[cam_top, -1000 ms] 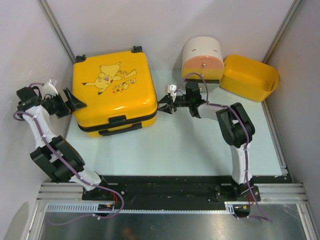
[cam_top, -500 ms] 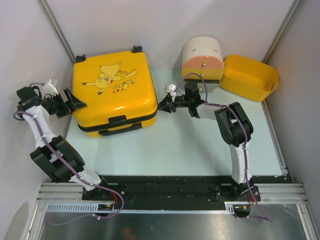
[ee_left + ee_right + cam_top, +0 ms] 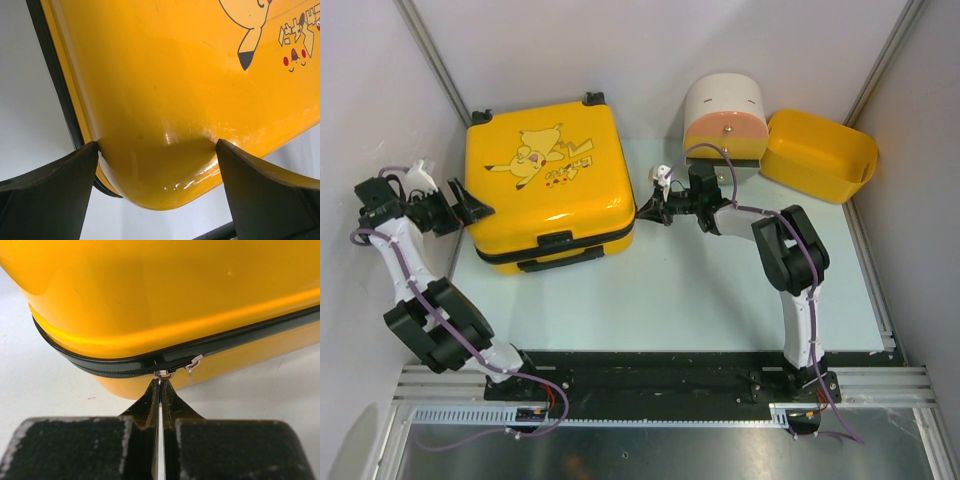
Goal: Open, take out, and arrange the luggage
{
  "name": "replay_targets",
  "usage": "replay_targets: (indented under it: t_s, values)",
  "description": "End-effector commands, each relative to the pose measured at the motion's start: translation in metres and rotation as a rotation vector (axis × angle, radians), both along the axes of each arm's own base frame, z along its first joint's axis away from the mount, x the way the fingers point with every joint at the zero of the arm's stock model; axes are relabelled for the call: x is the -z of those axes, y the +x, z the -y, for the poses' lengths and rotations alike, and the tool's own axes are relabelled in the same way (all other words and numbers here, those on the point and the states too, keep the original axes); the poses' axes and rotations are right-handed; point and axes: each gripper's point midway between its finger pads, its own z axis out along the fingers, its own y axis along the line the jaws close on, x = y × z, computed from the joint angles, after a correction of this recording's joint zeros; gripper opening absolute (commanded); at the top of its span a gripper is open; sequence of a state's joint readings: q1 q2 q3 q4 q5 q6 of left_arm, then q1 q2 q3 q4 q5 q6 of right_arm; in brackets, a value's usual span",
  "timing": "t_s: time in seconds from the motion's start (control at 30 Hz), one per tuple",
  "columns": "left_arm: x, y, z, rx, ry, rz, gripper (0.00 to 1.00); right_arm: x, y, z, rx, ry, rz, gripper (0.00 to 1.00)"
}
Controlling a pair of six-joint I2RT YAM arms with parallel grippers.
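Note:
The luggage (image 3: 545,180) is a yellow Pikachu-print suitcase lying flat and closed at the back left of the table. My left gripper (image 3: 470,205) is open at its left side; in the left wrist view the two fingers straddle a rounded corner of the shell (image 3: 165,75), gripper (image 3: 156,145) touching or nearly touching it. My right gripper (image 3: 642,212) is at the suitcase's right front corner. In the right wrist view it (image 3: 161,381) is shut on a metal zipper pull (image 3: 162,374) on the black zipper trim (image 3: 100,362). A second pull (image 3: 193,363) hangs just to the right.
A cream-and-orange drawer cabinet (image 3: 725,120) stands behind my right arm, with a plain yellow bin (image 3: 818,155) to its right. White walls close in on the left and right. The pale table (image 3: 700,290) stretches in front of the suitcase.
My right gripper has closed against the suitcase corner. My left arm has shifted a little, its gripper staying at the suitcase's left side. The suitcase has not moved.

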State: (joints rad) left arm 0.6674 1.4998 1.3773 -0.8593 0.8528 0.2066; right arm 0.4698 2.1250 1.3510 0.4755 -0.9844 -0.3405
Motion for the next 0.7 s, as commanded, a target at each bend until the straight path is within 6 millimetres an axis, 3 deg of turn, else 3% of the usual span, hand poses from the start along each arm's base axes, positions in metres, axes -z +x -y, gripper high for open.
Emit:
replay_targets:
  t_s: [0.0,0.13,0.33,0.37,0.5,0.67]
  values:
    - [0.030,-0.019,0.043,0.132,-0.056,-0.074,0.98,-0.028,-0.021,-0.005,0.012,-0.058,-0.050,0.00]
    - [0.039,-0.029,0.048,0.118,-0.077,-0.104,0.97,-0.022,-0.043,-0.002,0.049,-0.102,-0.067,0.00]
    - [0.049,-0.039,0.055,0.105,-0.107,-0.138,0.96,-0.012,-0.055,0.006,0.155,-0.148,-0.118,0.00]
    - [0.050,-0.041,0.057,0.103,-0.111,-0.140,0.96,-0.018,-0.057,0.005,0.167,-0.137,-0.106,0.00]
    - [0.050,-0.045,0.064,0.101,-0.141,-0.142,0.95,-0.025,-0.065,-0.007,0.253,-0.107,-0.145,0.00]
    - [0.055,-0.053,0.075,0.115,-0.180,-0.144,0.94,-0.043,-0.067,-0.039,0.373,-0.016,-0.139,0.00]
